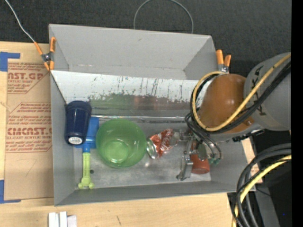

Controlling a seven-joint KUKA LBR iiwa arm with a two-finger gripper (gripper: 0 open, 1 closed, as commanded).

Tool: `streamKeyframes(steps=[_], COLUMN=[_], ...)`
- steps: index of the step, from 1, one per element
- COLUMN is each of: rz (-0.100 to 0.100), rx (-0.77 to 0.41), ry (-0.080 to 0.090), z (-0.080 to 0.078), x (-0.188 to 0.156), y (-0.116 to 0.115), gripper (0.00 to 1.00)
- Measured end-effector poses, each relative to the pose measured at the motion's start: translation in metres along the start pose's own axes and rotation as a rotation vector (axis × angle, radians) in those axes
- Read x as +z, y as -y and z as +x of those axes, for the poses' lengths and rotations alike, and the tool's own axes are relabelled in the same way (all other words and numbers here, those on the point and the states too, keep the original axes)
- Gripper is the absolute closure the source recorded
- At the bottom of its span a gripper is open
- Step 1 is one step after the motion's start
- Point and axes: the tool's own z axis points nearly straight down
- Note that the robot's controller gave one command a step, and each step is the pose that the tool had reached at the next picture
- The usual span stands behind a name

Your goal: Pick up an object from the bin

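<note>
At the bin's (132, 60) right end you've got the gripper (196, 163) low, fingers spread, small red block (201, 166) between them. Crumpled wrapper (161, 143) just left, green bowl (120, 143) beyond.

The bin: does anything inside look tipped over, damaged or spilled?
The dark blue cup lies on its side at the left of the bin. The red and clear wrapper right of the green bowl looks crumpled. Nothing seems spilled.
</note>
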Motion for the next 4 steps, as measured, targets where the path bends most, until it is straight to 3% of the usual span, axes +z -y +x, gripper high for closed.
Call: streamKeyframes(steps=[1, 2, 3, 4], rz=[0.000, -0.003, 0.002, -0.004], rx=[-0.001, -0.195, -0.190, -0.258], ry=[0.008, 0.019, 0.013, 0.021], z=[-0.002, -0.070, -0.076, -0.075], x=[-0.004, 0.062, -0.026, 0.035], y=[0.000, -0.012, -0.008, -0.053], gripper=[0.00, 0.00, 0.00, 0.00])
